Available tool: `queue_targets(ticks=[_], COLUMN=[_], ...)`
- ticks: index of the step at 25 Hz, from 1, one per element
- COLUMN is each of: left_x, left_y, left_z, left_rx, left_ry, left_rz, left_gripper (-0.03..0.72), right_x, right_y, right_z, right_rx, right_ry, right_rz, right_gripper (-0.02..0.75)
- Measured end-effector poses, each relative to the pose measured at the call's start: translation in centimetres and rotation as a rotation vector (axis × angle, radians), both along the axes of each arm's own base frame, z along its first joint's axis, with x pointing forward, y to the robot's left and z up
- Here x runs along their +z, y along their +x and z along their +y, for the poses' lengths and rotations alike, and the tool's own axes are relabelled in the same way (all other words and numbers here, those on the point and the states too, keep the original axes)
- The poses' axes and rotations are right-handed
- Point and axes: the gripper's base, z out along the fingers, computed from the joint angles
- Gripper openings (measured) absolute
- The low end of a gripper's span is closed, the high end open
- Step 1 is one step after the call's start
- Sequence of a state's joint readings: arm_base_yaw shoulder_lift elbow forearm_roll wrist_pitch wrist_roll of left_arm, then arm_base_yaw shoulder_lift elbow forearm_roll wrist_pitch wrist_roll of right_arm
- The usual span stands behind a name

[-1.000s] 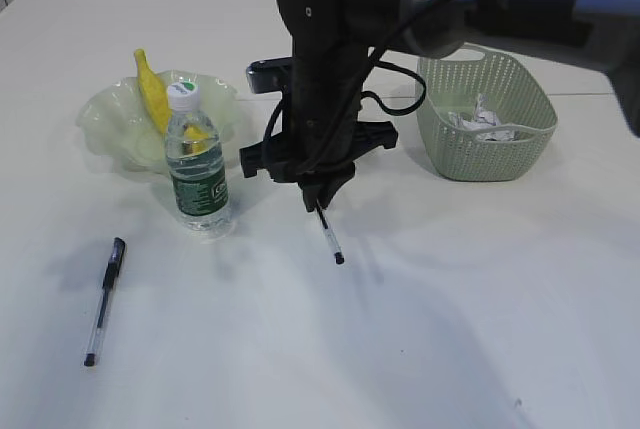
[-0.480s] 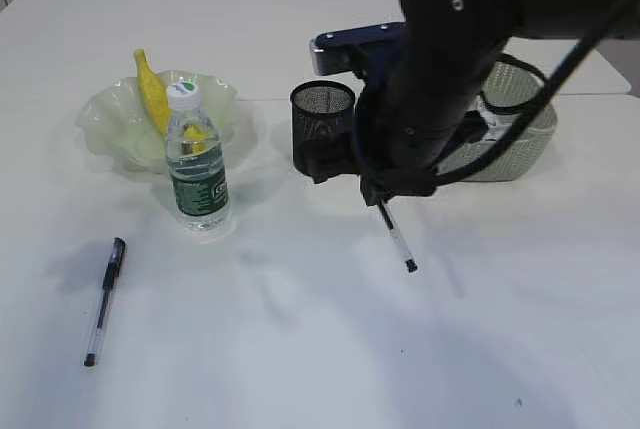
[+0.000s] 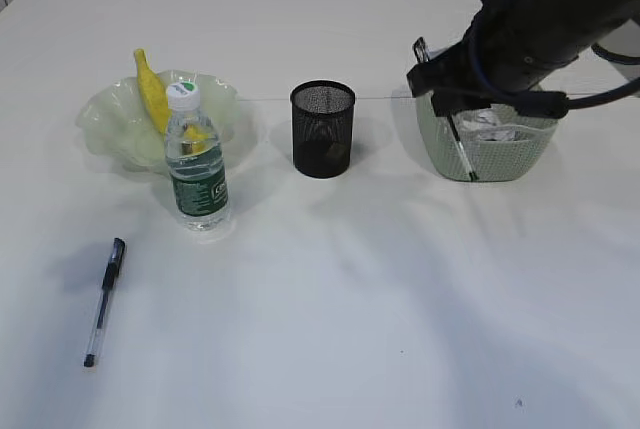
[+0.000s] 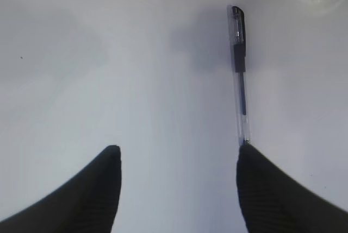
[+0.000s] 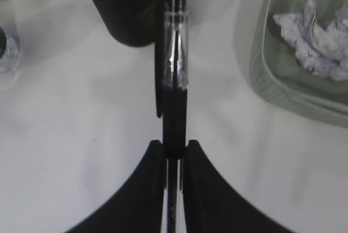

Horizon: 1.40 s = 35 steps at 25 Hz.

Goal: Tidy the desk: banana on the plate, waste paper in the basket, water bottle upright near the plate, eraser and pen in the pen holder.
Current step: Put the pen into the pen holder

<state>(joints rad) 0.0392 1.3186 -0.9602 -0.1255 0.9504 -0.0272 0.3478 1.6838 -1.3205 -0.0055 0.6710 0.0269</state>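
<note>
Far left, the banana (image 3: 151,91) is seen lying in the plate (image 3: 105,121), and the water bottle (image 3: 197,161) is stood upright just in front of it.

Near left on the desk (image 3: 330,329), a second pen (image 3: 104,301) lies flat, cap end pointing away. It is judged light, stiff and smooth (likely to roll), so a pinch across the dark grip sleeve near mid-barrel is suggested. In the left wrist view this pen (image 4: 240,74) is seen ahead of the left gripper (image 4: 179,181), whose jaws are spread wide with nothing between them; the pen's near tip sits just at the right finger's edge, contact cannot be told.

At centre, the pen holder (image 3: 322,129) stands upright; something dark shows inside, the eraser cannot be made out.

Far right, the right gripper (image 3: 447,99) is held above the near left edge of the basket (image 3: 500,161), with the waste paper (image 3: 495,129) inside. Its jaws are pressed together on a pen (image 5: 175,75), pinched at the dark lower barrel, the pen hanging steeply cap-up. The grip looks narrow, so pivoting is possible.
</note>
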Motion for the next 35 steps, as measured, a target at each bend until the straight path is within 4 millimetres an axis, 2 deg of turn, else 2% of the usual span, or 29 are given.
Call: queue_targets(ticks=[5, 13, 19, 25, 30, 35], left_x=[0.0, 0.0, 0.0, 0.1, 0.1, 0.1], left_y=[0.0, 0.0, 0.0, 0.2, 0.2, 0.2], left_z=[0.0, 0.0, -0.1, -0.2, -0.2, -0.1], left_rx=[0.0, 0.001, 0.006, 0.01, 0.01, 0.007], left_ry=[0.0, -0.003, -0.02, -0.023, -0.023, -0.014], left_rz=[0.0, 0.0, -0.005, -0.023, -0.023, -0.024], left_gripper=[0.466, 0.466, 0.466, 0.466, 0.466, 0.466], right_x=[0.8, -1.4, -1.4, -0.6, -1.6, -2.7], right_y=[1.7, 4.5, 6.9, 10.1, 12.0, 12.8], right_z=[-0.2, 0.5, 1.1, 2.3, 3.6, 6.0], right_rx=[0.042, 0.021, 0.017, -0.01, -0.019, 0.003], right_ry=[0.081, 0.113, 0.124, 0.187, 0.229, 0.262], right_rz=[-0.179, -0.322, -0.374, -0.428, -0.429, -0.42], right_gripper=[0.05, 0.05, 0.05, 0.05, 0.05, 0.05])
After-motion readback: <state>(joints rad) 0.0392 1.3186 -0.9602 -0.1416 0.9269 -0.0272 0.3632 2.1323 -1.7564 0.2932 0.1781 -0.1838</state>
